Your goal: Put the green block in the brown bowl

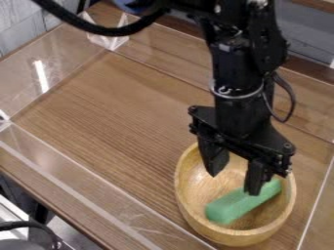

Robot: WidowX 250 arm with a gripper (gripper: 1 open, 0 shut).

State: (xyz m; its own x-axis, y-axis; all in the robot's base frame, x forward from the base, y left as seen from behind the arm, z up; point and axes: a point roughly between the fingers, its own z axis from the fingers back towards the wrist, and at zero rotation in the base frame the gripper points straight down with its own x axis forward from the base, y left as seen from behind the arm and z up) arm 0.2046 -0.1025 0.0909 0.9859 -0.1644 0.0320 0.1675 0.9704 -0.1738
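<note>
The claw [240,180], spread wide and gripping nothing, is hovering above the brown bowl [193,211], and we have just let the green block [243,203] drop into it.

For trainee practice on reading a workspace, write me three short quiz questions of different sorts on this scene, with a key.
1. True or false: the green block lies inside the brown bowl.
2. Multiple choice: how does the gripper stand?
a) shut on the block
b) open, above the bowl
c) resting on the bare table, away from the bowl
3. Fill in the blank: the block's color is ____.

Key: 1 true; 2 b; 3 green
</note>
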